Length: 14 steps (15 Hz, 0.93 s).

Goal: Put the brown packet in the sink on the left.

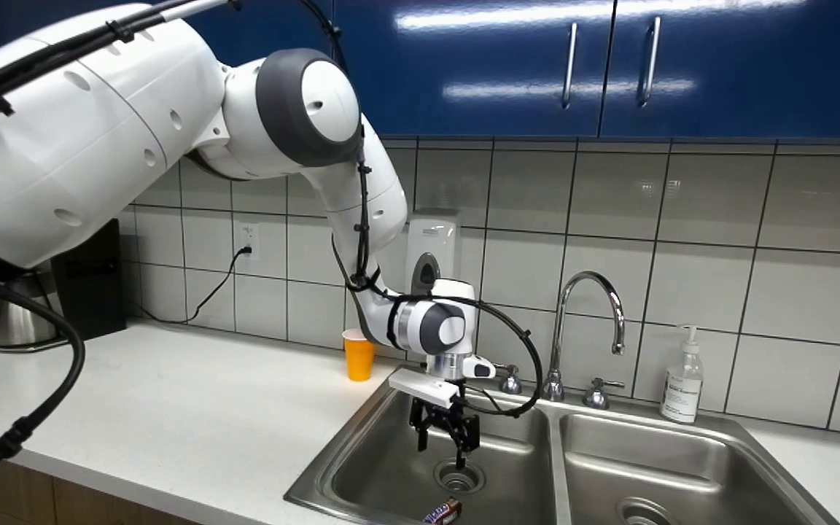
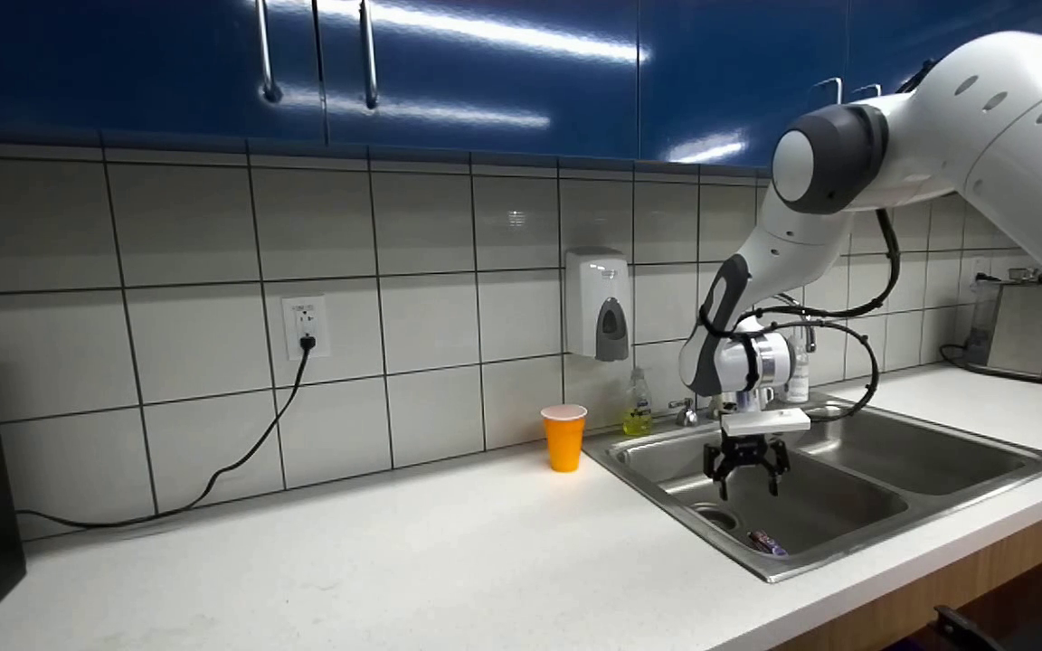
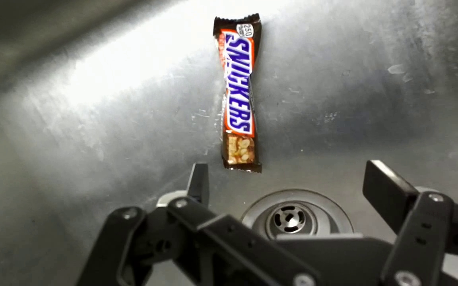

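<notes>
Seemingly, only withdrawal is needed: the brown packet (image 3: 240, 95) is placed in the left sink (image 1: 380, 459), wrist-view eleven o'clock from the drain (image 3: 290, 218); the wide-spread gripper (image 3: 288, 174) is empty.

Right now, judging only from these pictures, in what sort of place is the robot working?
Most likely a kitchenette, perhaps a shared or office one. The stainless-steel double-bowl sink and the blue overhead cabinets point to a kitchen; the wall-mounted soap dispenser hints at shared use.
</notes>
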Each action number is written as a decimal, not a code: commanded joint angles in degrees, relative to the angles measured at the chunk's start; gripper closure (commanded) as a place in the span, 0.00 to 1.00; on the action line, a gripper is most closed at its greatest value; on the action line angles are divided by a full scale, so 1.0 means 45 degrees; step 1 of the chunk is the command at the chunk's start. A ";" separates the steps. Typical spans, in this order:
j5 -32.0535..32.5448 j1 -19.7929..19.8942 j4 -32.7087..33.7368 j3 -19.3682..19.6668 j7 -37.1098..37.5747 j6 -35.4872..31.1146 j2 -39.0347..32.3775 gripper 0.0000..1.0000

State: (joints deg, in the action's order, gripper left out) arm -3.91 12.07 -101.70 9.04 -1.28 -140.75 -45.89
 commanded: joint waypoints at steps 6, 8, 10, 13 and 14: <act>0.0327 0.0346 -0.2361 -0.0644 -0.2675 0.1287 0.3096 0.00; 0.0370 0.0302 -0.2988 -0.0591 -0.2924 0.1437 0.3797 0.00; 0.0511 0.0181 -0.3724 -0.0526 -0.3049 0.1604 0.4534 0.00; 0.0849 0.0021 -0.4775 -0.0442 -0.3109 0.1871 0.5568 0.00; 0.0949 -0.0032 -0.5135 -0.0433 -0.3122 0.1949 0.5932 0.00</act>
State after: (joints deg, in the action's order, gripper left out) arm -1.59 12.01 -118.59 7.44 -14.12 -133.74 -25.90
